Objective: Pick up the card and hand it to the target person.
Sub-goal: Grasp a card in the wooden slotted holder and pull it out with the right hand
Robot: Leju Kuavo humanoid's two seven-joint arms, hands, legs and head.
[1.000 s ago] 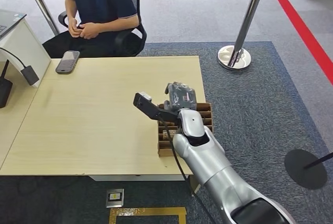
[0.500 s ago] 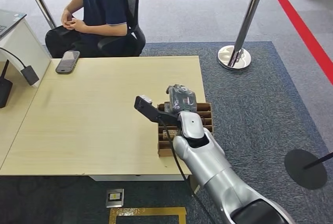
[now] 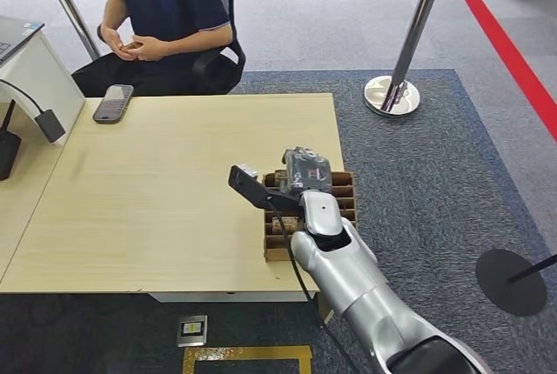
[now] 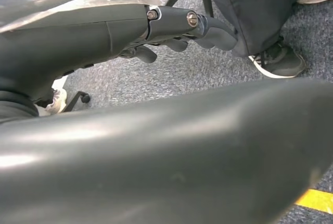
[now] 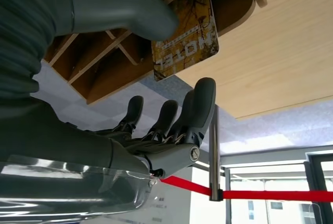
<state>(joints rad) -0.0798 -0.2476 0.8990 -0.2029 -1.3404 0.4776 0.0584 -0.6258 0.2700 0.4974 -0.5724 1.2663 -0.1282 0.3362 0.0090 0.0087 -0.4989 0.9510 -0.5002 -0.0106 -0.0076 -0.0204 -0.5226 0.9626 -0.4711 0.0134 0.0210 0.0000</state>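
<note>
**A:** How far along is this?

**B:** Early, I'd judge. The right hand [image 3: 304, 168] hangs over the slotted wooden box [image 3: 341, 193] at the near right corner of the worktop [image 3: 164, 191]. The card [image 5: 184, 31], yellow-brown with "HOTEL" printed on it, stands in one of the box's compartments with its end sticking out.

**A:** Does the hand have it?

**B:** Not as far as I can see. In the right wrist view the thumb [image 5: 129, 2] lies near the card and the darker fingers [image 5: 196, 107] curve well below it, with a clear gap between fingers and card. So the hand is open near it, holding nothing.

**A:** And the left hand?

**B:** The left hand [image 4: 184, 26] is down by the robot's side above the carpet, fingers loosely extended, nothing in them.

**A:** What remains?

**B:** Nearly everything: pinch the card, draw it out of the slot, then carry it across to the person [image 3: 164, 9] seated at the far side of the worktop, well apart from the box. That person's hands are together in the lap, not reaching out. A phone [image 3: 113, 103] lies near them on the worktop.
</note>
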